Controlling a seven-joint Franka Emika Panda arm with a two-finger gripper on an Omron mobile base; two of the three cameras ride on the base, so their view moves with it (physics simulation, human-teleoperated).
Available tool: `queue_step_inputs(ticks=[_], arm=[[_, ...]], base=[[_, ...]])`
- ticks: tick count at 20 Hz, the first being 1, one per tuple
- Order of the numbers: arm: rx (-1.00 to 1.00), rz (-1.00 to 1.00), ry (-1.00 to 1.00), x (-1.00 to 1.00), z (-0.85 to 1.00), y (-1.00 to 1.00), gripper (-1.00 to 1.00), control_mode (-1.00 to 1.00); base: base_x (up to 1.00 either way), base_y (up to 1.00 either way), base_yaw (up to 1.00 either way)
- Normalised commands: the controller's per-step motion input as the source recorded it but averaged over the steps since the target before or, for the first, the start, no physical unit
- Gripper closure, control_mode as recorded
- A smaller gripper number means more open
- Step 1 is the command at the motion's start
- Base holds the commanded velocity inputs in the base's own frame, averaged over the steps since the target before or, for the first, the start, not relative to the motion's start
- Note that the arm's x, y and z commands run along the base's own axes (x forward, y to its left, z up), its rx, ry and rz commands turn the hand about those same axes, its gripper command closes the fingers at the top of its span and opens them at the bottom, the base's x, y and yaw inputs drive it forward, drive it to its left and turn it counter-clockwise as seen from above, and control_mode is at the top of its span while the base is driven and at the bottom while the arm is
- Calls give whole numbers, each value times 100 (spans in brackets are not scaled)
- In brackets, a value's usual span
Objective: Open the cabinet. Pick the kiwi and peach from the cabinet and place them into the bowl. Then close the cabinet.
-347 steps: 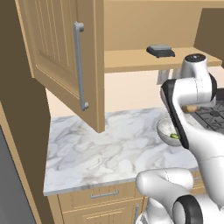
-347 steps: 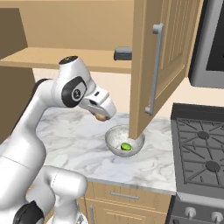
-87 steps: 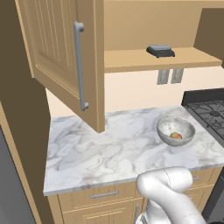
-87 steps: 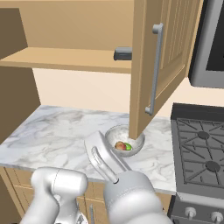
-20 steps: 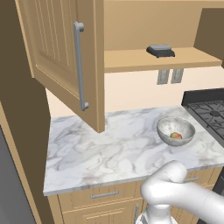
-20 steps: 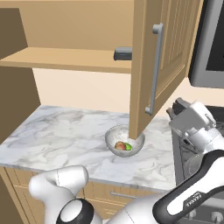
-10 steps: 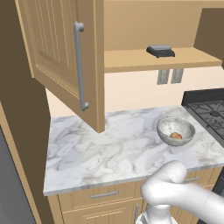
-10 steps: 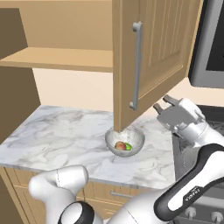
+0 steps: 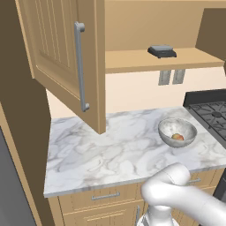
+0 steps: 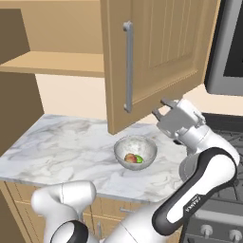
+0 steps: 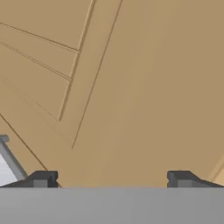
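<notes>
The cabinet (image 10: 156,57) at upper centre is rendered in light wood with silver bar handles. The bowl (image 10: 135,152) is speckled grey; the peach (image 10: 129,157) is reddish-orange. The surface (image 9: 110,150) is white with grey marbling.

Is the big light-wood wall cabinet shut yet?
No, the cabinet is open: both doors swing out, the shelf shows.

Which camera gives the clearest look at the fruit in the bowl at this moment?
The right base view: the bowl opens toward it, showing the peach beside the green kiwi. The left base view shows the bowl with just the peach plainly visible. The hand view faces a cabinet door.
</notes>
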Motion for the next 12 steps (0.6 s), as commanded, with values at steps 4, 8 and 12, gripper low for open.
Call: queue_step_inputs(ticks=[4,8,12], arm=[[0,-3,26,0,0,34,-100,-100],[0,-8,30,6,0,31,-100,-100],[0,-9,31,14,1,31,-100,-100]], base=[[0,0,0],[0,0,0],[0,0,0]])
